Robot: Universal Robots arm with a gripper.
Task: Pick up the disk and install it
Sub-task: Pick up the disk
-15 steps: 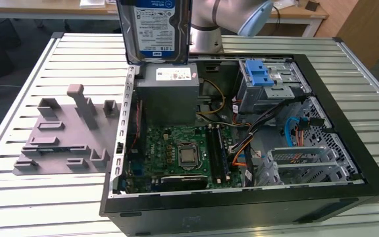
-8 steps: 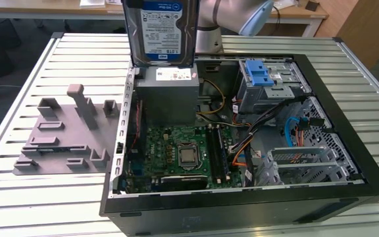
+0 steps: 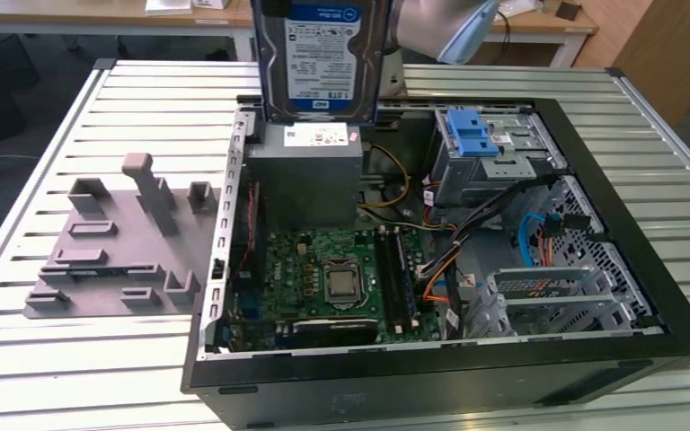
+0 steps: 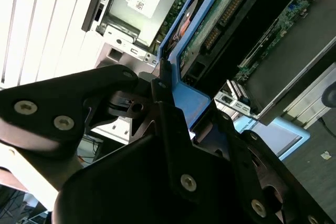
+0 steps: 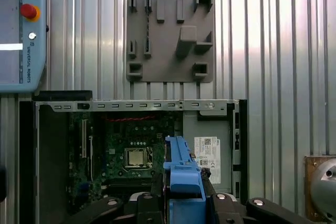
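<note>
Carry step, install not done: gripper (image 5: 182, 190) clamped on the disk (image 3: 317, 58) at its blue rail, disk upright at 12 o'clock in the exterior view over the grey box (image 3: 306, 175); my read: seating needs rails squared to the cage (image 3: 489, 148) at its 4 o'clock.
</note>
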